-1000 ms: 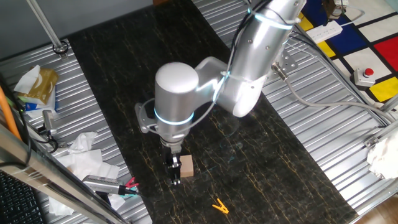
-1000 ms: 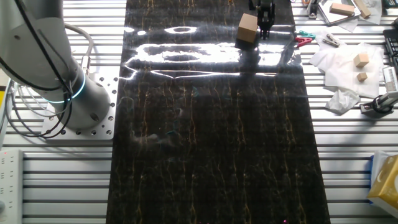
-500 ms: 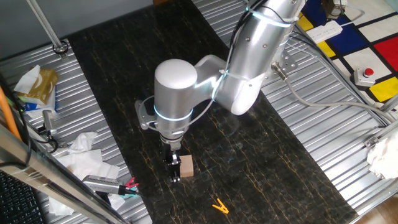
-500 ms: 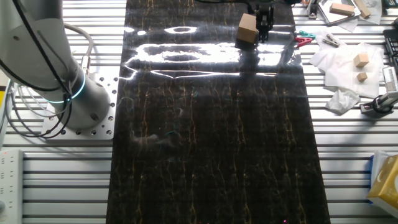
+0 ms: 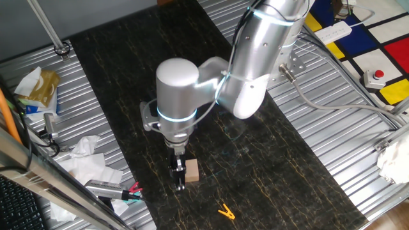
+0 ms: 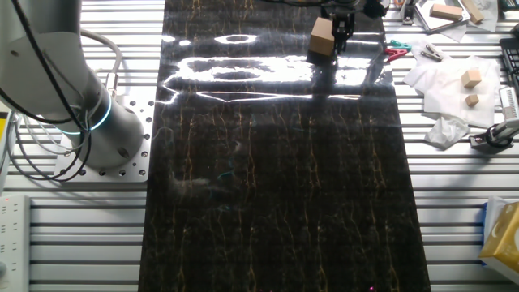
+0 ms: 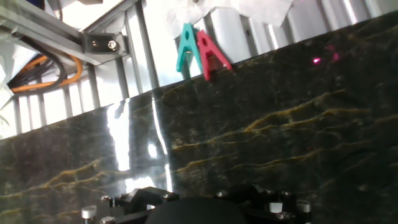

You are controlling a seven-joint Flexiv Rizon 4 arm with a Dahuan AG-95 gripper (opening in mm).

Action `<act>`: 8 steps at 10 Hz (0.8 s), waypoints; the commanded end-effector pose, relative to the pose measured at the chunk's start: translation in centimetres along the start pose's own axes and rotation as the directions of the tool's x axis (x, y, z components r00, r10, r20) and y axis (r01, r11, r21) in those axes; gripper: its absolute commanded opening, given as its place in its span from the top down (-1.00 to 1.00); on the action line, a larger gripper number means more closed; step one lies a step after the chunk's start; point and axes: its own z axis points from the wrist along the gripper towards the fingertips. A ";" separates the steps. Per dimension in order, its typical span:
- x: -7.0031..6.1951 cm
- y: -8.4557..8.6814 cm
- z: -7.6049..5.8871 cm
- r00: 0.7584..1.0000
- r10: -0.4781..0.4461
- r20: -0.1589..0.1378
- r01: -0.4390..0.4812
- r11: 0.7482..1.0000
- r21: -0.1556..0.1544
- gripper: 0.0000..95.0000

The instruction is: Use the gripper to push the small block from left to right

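Observation:
The small block (image 5: 192, 170), a light-tan wooden cube, sits on the dark marble slab (image 5: 128, 70) near its front edge. My gripper (image 5: 180, 183) hangs at a slight tilt at the block's left side, fingers wide open, touching or almost touching it. In the other fixed view the block (image 6: 321, 36) lies at the slab's far edge with the gripper (image 6: 341, 28) pressed against its right side. The hand view shows the slab (image 7: 280, 137) and the dark gripper body at the bottom; the block is out of sight there.
An orange clip (image 5: 225, 211) lies on the slab in front of the block. Teal and red clips (image 7: 198, 50) rest just off the slab's edge beside crumpled tissue (image 5: 83, 160). My arm's base (image 6: 93, 122) stands beside the slab. Spare wooden blocks (image 6: 471, 78) lie on tissue.
The arm's elbow has shifted a little, and the gripper has edged closer against the block. The block itself has barely moved.

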 end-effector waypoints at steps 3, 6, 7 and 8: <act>0.5 0.7 0.4 1.000 0.014 0.001 -0.014 1.000 0.006 -1.00; 1.1 1.6 0.8 0.999 0.036 0.004 -0.036 0.999 0.004 -1.00; 1.2 1.8 0.9 0.999 0.039 0.005 -0.039 0.999 0.003 -1.00; 1.4 2.1 1.1 0.999 0.039 0.006 -0.039 0.999 0.003 -1.00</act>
